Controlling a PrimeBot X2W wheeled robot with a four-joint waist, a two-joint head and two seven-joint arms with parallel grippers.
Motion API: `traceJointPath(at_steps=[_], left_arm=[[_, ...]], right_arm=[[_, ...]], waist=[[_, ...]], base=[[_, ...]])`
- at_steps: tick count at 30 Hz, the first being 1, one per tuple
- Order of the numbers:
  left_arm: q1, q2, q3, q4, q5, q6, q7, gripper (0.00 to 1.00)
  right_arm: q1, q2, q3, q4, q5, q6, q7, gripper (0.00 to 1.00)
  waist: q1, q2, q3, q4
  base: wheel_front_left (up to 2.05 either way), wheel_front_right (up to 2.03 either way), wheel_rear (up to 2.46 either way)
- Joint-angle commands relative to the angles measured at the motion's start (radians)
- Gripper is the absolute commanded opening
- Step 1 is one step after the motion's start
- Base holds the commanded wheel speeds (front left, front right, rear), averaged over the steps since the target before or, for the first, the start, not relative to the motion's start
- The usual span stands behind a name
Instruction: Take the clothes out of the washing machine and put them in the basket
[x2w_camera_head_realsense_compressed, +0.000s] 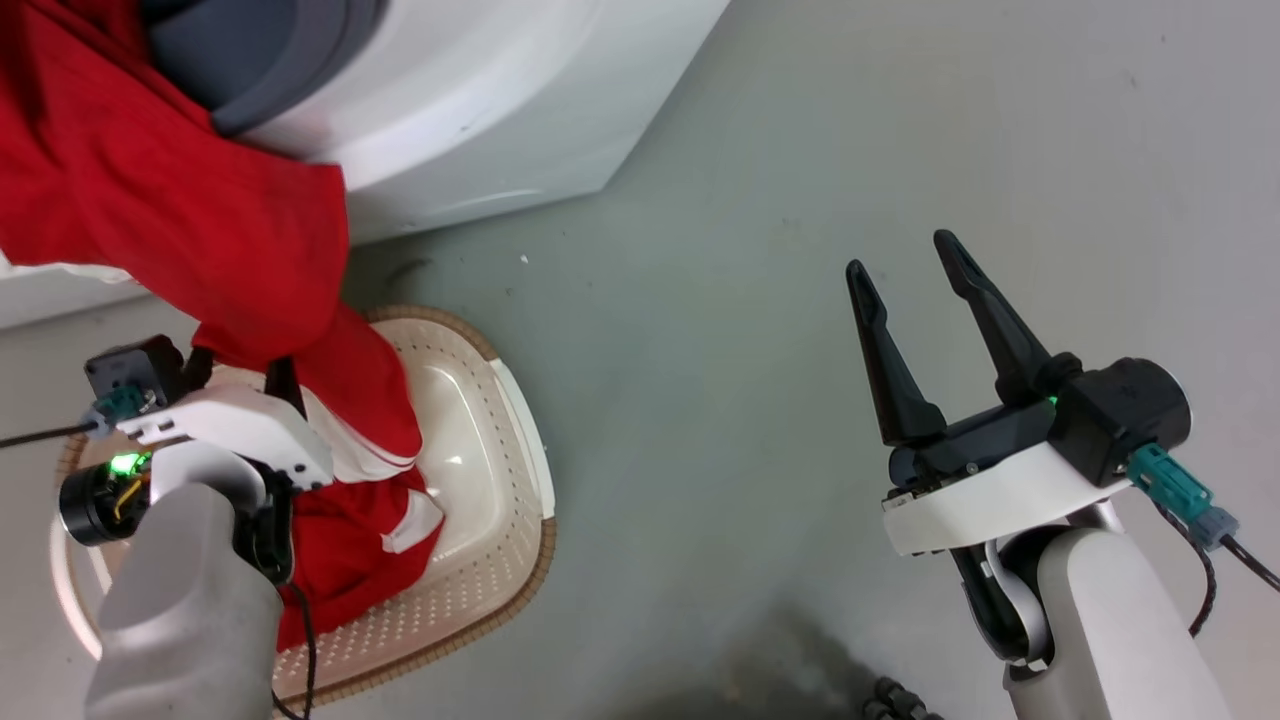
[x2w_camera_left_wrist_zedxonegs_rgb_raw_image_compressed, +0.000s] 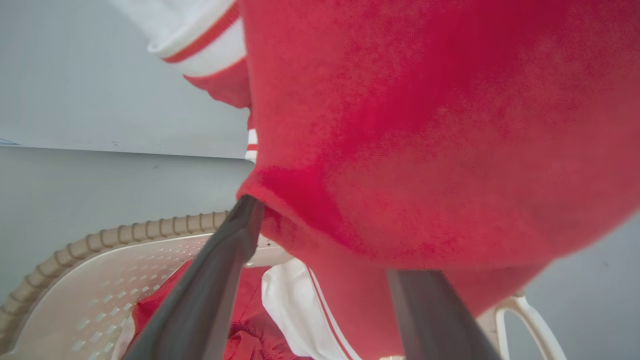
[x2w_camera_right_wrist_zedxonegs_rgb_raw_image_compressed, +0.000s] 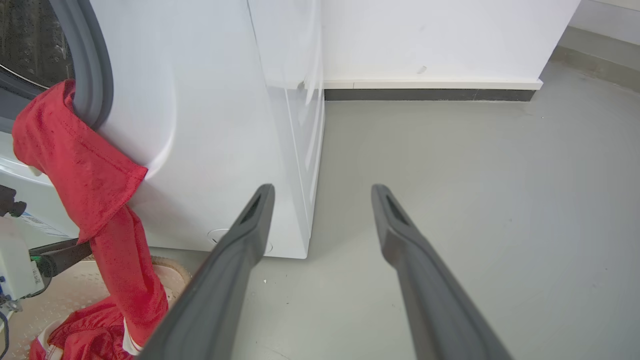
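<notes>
Grey floor (x2w_camera_head_realsense_compressed: 750, 350); clothes (x2w_camera_head_realsense_compressed: 150, 200) trail from washing machine (x2w_camera_head_realsense_compressed: 480, 100) into basket (x2w_camera_head_realsense_compressed: 541, 560). Left gripper (x2w_camera_left_wrist_zedxonegs_rgb_raw_image_compressed: 330, 240), right gripper (x2w_camera_head_realsense_compressed: 900, 255): fingers apart. We judge next: regrip, pull remainder out.

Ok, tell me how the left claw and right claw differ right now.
The left claw sits above the basket, the right claw over bare floor. The left claw's fingertips are tucked into the clothes; the right claw's are bare. Both stand open.

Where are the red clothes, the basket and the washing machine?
the red clothes (x2w_camera_head_realsense_compressed: 150, 190): head view, hanging fold.
the basket (x2w_camera_head_realsense_compressed: 465, 435): head view, bare bottom.
the washing machine (x2w_camera_right_wrist_zedxonegs_rgb_raw_image_compressed: 210, 125): right wrist view, white front.
</notes>
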Motion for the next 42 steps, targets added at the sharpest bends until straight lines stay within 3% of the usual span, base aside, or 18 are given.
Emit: traceJointPath(at_steps=[1, 13, 19, 32, 42], left_arm=[[0.064, -0.028, 0.016, -0.057, 0.023, -0.005, -0.002, 1.0], [0.203, -0.109, 0.059, -0.248, 0.101, -0.009, -0.002, 1.0], [0.186, -0.113, 0.061, -0.241, 0.127, -0.027, -0.002, 1.0], [-0.022, -0.006, 0.044, 0.038, 0.108, -0.065, 0.06, 1.0], [-0.157, 0.079, 0.047, 0.146, 0.099, -0.054, 0.076, 1.0]], right_arm=[[0.023, 0.002, -0.018, 0.01, -0.013, -0.001, 0.002, 1.0], [0.104, 0.002, -0.056, -0.018, -0.037, -0.001, 0.052, 1.0], [0.145, 0.002, -0.056, -0.036, -0.043, -0.001, 0.077, 1.0], [0.154, 0.002, -0.024, -0.053, -0.018, -0.001, 0.075, 1.0], [0.124, 0.002, -0.01, -0.011, 0.015, -0.001, 0.036, 1.0]], waist=[[-0.0001, -0.0001, -0.081, 0.026], [-0.0001, -0.0001, -0.246, 0.083], [-0.0001, -0.0001, -0.303, 0.093], [-0.0001, -0.0001, -0.272, 0.016], [-0.0001, -0.0001, -0.219, -0.038]], base=[[0.0, 0.0, 0.0], [0.0, 0.0, 0.0], [0.0, 0.0, 0.0], [0.0, 0.0, 0.0], [0.0, 0.0, 0.0]])
